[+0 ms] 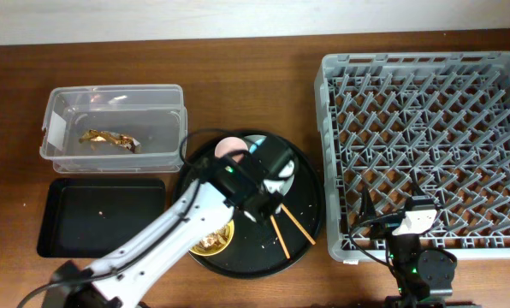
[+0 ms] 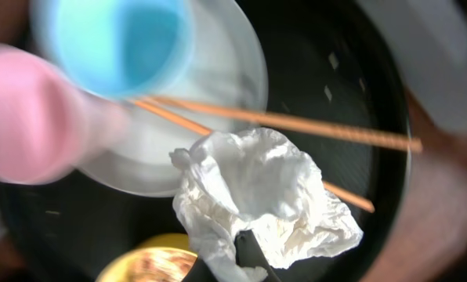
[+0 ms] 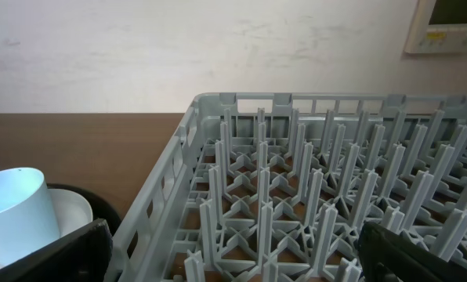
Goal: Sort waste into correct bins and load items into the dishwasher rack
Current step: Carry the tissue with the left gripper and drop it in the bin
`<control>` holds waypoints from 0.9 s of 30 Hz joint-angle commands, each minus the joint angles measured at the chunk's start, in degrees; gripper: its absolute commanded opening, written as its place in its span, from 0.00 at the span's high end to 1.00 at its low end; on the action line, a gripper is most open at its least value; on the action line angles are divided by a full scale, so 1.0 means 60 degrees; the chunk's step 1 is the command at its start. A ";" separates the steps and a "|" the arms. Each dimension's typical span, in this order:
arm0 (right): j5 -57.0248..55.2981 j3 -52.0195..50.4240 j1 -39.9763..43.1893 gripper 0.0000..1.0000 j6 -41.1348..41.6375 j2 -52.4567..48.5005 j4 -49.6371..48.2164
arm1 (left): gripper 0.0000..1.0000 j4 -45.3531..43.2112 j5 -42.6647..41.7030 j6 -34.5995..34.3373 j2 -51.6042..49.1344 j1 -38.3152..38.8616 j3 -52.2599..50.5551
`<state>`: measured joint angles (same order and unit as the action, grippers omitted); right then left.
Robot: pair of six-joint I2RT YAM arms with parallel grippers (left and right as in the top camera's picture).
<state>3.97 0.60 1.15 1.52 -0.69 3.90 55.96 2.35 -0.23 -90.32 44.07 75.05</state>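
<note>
My left gripper (image 2: 245,262) is shut on the crumpled white tissue (image 2: 257,188) over the round black tray (image 1: 311,201). Below it in the left wrist view lie the blue cup (image 2: 120,39), the pink cup (image 2: 30,117), the pale plate (image 2: 233,78), the chopsticks (image 2: 296,124) and the yellow bowl (image 2: 151,262) with brownish scraps. The gold foil wrapper (image 1: 109,139) lies in the clear tub (image 1: 58,103). The flat black tray (image 1: 101,218) holds only a crumb. My right gripper (image 3: 233,251) is open and empty at the front left corner of the grey rack (image 1: 328,154).
The left arm (image 1: 169,231) reaches diagonally from the front edge across the round tray and partly covers the yellow bowl (image 1: 223,245). The chopsticks (image 1: 291,227) lie at the tray's right side. The rack (image 3: 171,180) holds nothing among its pegs. Bare wood separates tub, trays and rack.
</note>
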 commanded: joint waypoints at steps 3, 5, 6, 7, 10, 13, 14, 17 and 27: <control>-0.0015 -0.0047 0.0062 0.01 0.0047 0.0062 0.0044 | 0.99 -0.0907 0.1188 -0.0295 0.0255 -0.2590 0.0721; -0.0015 -0.0047 0.0062 0.02 0.0047 0.0062 0.0044 | 1.00 -0.1402 0.1147 -0.0754 0.0251 -0.3916 0.0718; -0.0015 -0.0047 0.0062 0.02 0.0047 0.0062 0.0044 | 0.99 -0.1694 0.1031 -0.0783 0.0237 -0.4575 0.0718; -0.0015 -0.0047 0.0062 0.02 0.0047 0.0062 0.0044 | 0.99 -0.2087 0.0776 -0.0794 0.0211 -0.5329 0.0714; -0.0015 -0.0047 0.0062 0.02 0.0047 0.0062 0.0044 | 1.00 -0.2834 0.0474 -0.1104 -0.0007 -0.6561 0.0714; -0.0015 -0.0047 0.0062 0.02 0.0047 0.0062 0.0044 | 0.99 -0.3333 0.0477 -0.1100 -0.0892 -0.7074 0.0714; -0.0015 -0.0047 0.0062 0.02 0.0047 0.0062 0.0044 | 0.99 -0.3450 0.0481 -0.1100 -0.1235 -0.7089 0.0714; -0.0015 -0.0047 0.0062 0.02 0.0047 0.0062 0.0044 | 0.79 -0.3971 0.0503 -0.1100 -0.2299 -0.7089 0.0714; -0.0015 -0.0047 0.0062 0.02 0.0047 0.0062 0.0044 | 0.01 -0.4244 0.0495 -0.1096 -0.1570 -0.7085 0.0761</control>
<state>3.99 0.60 1.15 1.50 -0.69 3.90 30.20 5.80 -6.94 -105.71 1.78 78.65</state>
